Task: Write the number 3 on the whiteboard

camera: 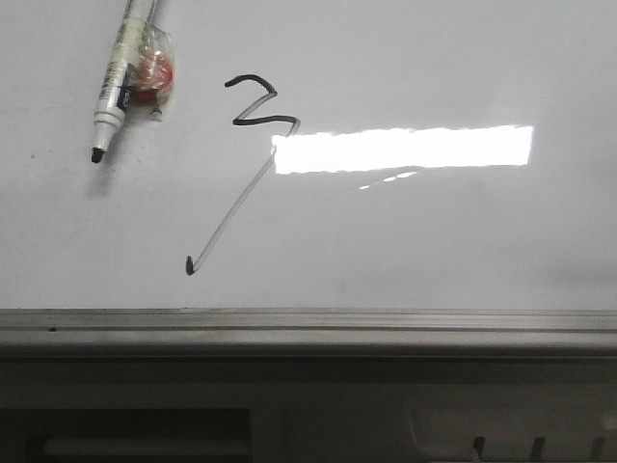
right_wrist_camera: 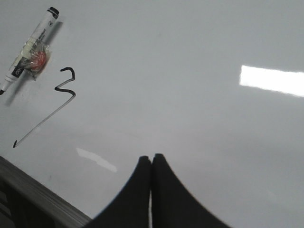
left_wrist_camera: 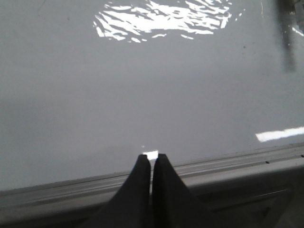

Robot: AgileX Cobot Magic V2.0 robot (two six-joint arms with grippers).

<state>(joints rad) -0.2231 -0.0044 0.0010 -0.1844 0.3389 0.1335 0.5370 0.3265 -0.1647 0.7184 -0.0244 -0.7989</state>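
Observation:
The number 3 (camera: pixel 258 108) is a thin black marker line on the whiteboard (camera: pixel 434 241), with a zigzag top and a long faint tail ending in a dark dot. It also shows in the right wrist view (right_wrist_camera: pixel 66 88). A white marker pen (camera: pixel 123 77) with a black tip lies on the board left of the 3, with a red and clear wrap at its middle; it also shows in the right wrist view (right_wrist_camera: pixel 29 47). My right gripper (right_wrist_camera: pixel 151 156) is shut and empty above the board (right_wrist_camera: pixel 190 71). My left gripper (left_wrist_camera: pixel 151 156) is shut and empty over the board's edge (left_wrist_camera: pixel 142 85).
A grey metal ledge (camera: pixel 308 323) runs along the board's near edge, also in the left wrist view (left_wrist_camera: pixel 228 164) and the right wrist view (right_wrist_camera: pixel 33 192). A bright rectangular glare (camera: pixel 405 148) lies right of the 3. Below the ledge is a dark panel (camera: pixel 135 434).

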